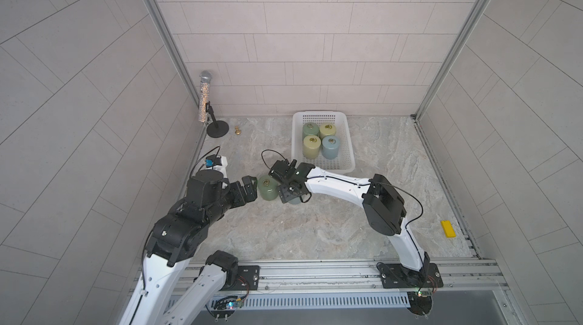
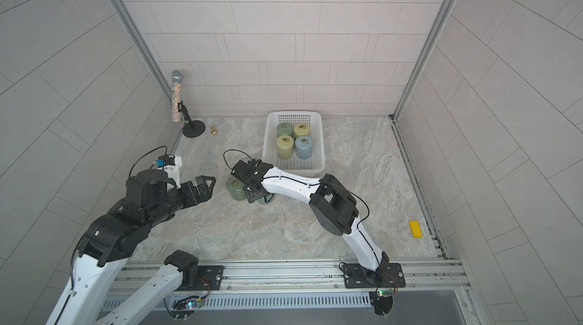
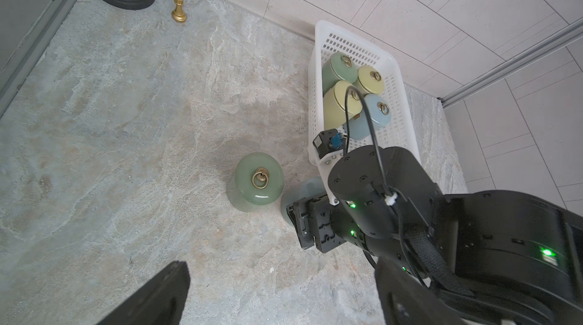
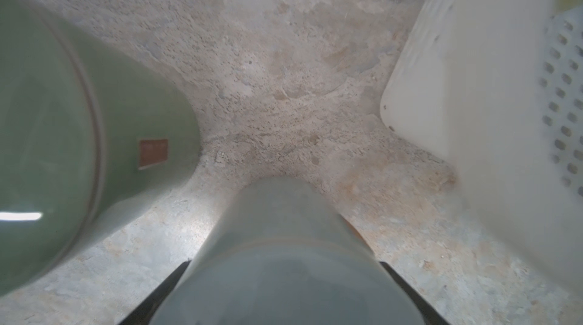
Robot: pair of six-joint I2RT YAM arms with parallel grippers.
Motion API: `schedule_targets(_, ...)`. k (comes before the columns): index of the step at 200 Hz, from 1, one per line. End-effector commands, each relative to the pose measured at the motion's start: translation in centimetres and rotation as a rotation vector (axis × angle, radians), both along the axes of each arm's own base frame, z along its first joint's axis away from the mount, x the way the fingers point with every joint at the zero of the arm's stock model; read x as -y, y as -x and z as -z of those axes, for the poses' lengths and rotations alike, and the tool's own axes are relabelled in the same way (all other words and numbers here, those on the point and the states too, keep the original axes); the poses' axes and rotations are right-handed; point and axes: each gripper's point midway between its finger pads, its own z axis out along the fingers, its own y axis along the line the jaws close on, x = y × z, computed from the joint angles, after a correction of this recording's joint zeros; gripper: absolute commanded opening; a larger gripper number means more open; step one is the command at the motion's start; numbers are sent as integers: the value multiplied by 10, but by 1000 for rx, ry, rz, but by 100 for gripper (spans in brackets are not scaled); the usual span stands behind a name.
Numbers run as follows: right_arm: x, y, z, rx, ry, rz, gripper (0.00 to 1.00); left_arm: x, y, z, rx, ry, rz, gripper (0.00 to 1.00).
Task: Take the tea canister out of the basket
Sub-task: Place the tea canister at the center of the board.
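The white perforated basket (image 1: pixel 295 137) (image 2: pixel 267 140) (image 3: pixel 315 55) stands at the back of the table and holds several upright tea canisters (image 1: pixel 311 146), green, yellow and blue. Two more canisters stand on the table in front of the basket's left corner. One is green (image 1: pixel 267 188) (image 2: pixel 236 187) (image 3: pixel 259 181) (image 4: pixel 47 118). The other is grey-blue (image 2: pixel 263 201) (image 3: pixel 303 188) (image 4: pixel 284 228), and my right gripper (image 1: pixel 288 188) (image 4: pixel 284 263) is shut on it from above, a finger pressed on each side. My left gripper (image 1: pixel 250 187) (image 2: pixel 209 186) (image 3: pixel 280 276) hangs open just left of the green one, holding nothing.
A glittery microphone on a black stand (image 1: pixel 205 96) and a small gold chess piece (image 1: pixel 237 131) sit at the back left. A yellow block (image 1: pixel 448 228) lies by the right edge. The basket's corner (image 4: pixel 473 87) is close to the right of the held canister.
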Motion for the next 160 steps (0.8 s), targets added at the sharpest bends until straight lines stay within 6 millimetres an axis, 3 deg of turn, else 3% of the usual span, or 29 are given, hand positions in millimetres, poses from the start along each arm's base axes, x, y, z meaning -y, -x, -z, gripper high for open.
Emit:
schedule_targets(1, -6, -14, -12, 69, -13, 6, 80, -2, 6, -6, 9, -4, 6, 100)
schedule_targets(96, -3, -32, -3, 86, 0, 0, 82, 2, 7, -5, 4, 6, 32, 100)
schedule_targets(160, -3, -28, -16, 86, -29, -11, 90, 4, 5, -4, 4, 8, 38, 100)
